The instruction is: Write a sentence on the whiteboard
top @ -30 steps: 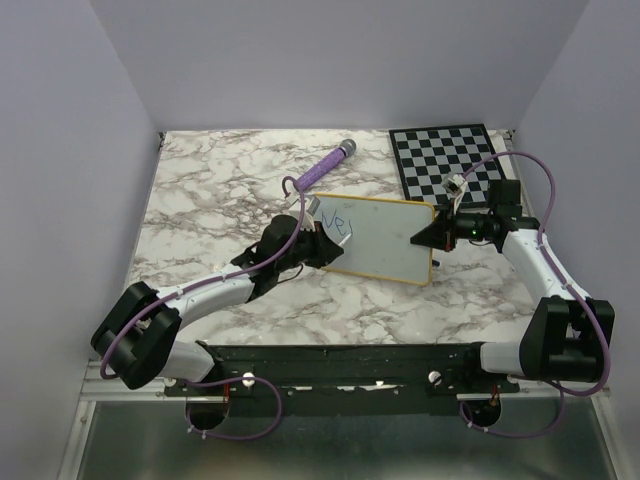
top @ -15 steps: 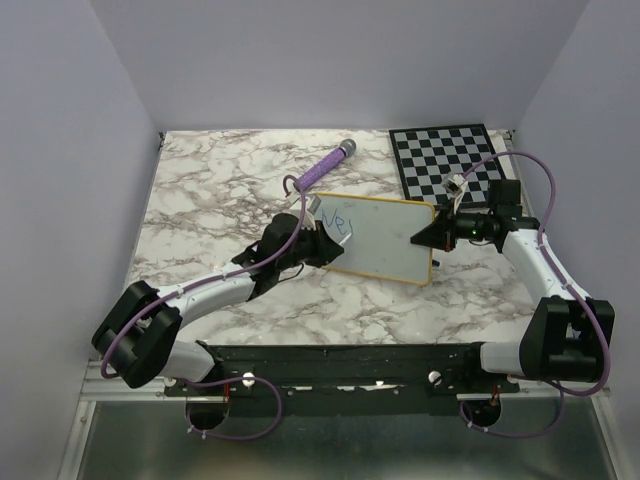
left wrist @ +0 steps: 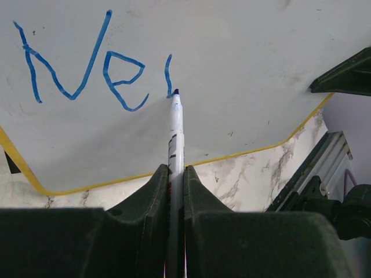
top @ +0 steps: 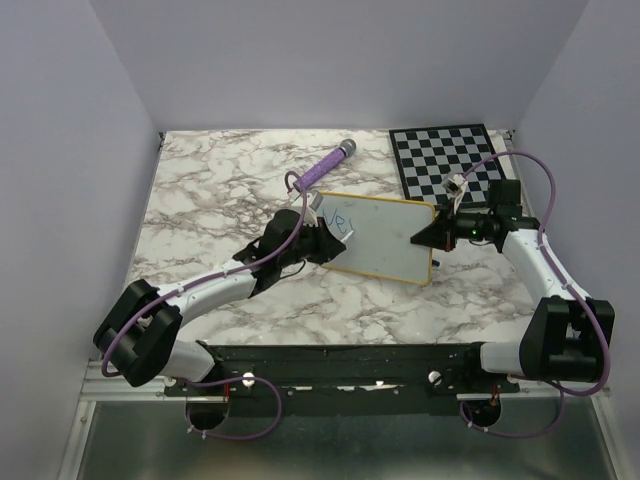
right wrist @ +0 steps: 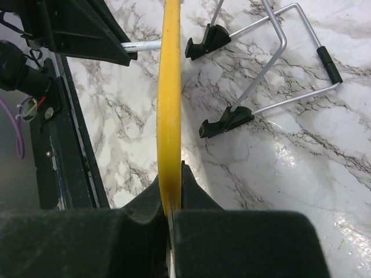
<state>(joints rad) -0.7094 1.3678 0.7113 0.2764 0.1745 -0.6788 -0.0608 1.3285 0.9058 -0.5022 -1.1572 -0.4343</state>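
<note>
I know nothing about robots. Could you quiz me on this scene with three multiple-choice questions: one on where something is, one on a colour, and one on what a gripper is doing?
1. Where on the table does the checkered board lie?
A. Far right corner
B. Near left corner
C. Dead centre

2. What colour is the lettering on the whiteboard?
A. Red
B. Blue
C. Black

3. What is the left gripper doing?
A. Hanging open and empty
B. Shut on a marker whose tip touches the board
C. Clamping the board's yellow edge

Answers:
1 A: the top view shows it by the back wall on the right.
2 B: the left wrist view shows blue strokes.
3 B: it pinches the marker, whose tip sits at the end of a blue stroke.
</note>
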